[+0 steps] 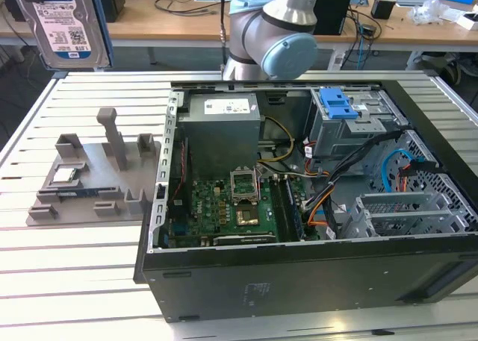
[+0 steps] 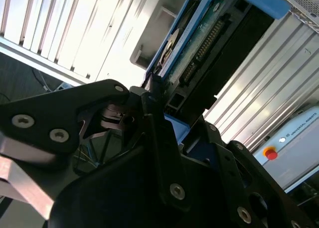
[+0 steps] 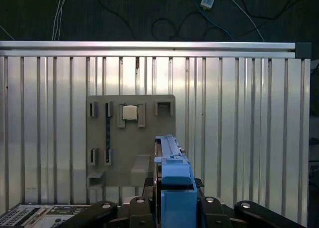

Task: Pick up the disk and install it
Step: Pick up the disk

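Narrow grip: fingers (image 2: 157, 123) clamped on the disk (image 2: 197, 48), held edge-on well clear above the slatted table (image 3: 239, 128). Grey fixture tray (image 3: 147, 133) lies below, with open room around.

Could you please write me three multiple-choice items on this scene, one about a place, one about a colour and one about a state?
1. Where is the disk?
A. In the gripper, outside the computer case.
B. Inside the computer case.
C. In a person's hand.

2. What colour is the frame that edges the disk?
A. Red.
B. Yellow.
C. Blue.

3. In what state is the computer case?
A. Closed by a side panel.
B. Open, with the motherboard showing.
C. Wrapped in packing foil.

Answers:
1 A: the first wrist view shows the disk clamped in the gripper, and the exterior view shows it away from the case.
2 C: blue plastic runs along its edge in both wrist views.
3 B: the exterior view looks straight in at the boards and cables.
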